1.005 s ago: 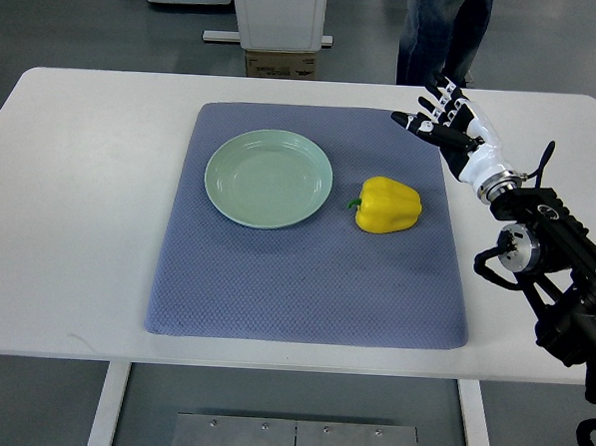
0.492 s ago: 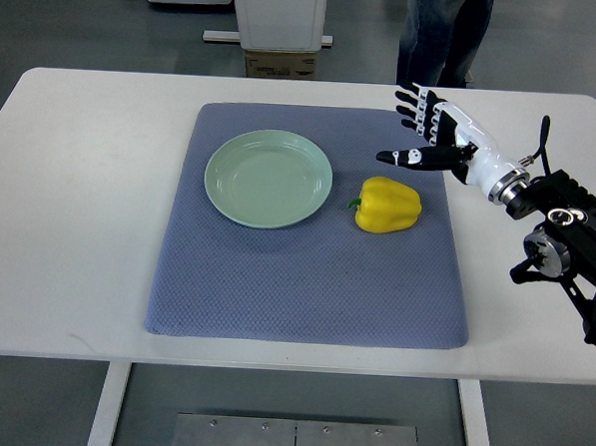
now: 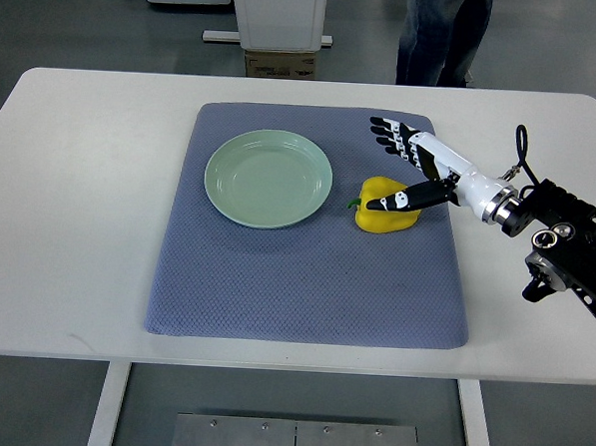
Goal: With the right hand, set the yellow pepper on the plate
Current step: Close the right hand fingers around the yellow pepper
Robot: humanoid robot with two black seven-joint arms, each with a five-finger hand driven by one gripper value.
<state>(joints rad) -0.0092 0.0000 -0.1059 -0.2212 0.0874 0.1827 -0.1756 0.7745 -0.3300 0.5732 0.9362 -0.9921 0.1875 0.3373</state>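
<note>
A yellow pepper (image 3: 376, 219) lies on its side on the blue mat (image 3: 305, 273), its green stem pointing left toward the pale green plate (image 3: 268, 179), which holds nothing. My right hand (image 3: 391, 168) reaches in from the right and hovers over the pepper's top, fingers spread wide. The thumb (image 3: 391, 200) lies across the pepper's upper face; the other fingers (image 3: 388, 131) point away beyond it. The hand holds nothing.
The mat covers the middle of a white table (image 3: 78, 222). My right arm's dark forearm (image 3: 562, 237) lies over the table's right edge. A person's legs (image 3: 438, 36) stand behind the table, next to a white pedestal and a cardboard box (image 3: 279, 62).
My right hand has moved left and down from the mat's far right corner to just over the pepper, staying open. The pepper and plate have not moved.
</note>
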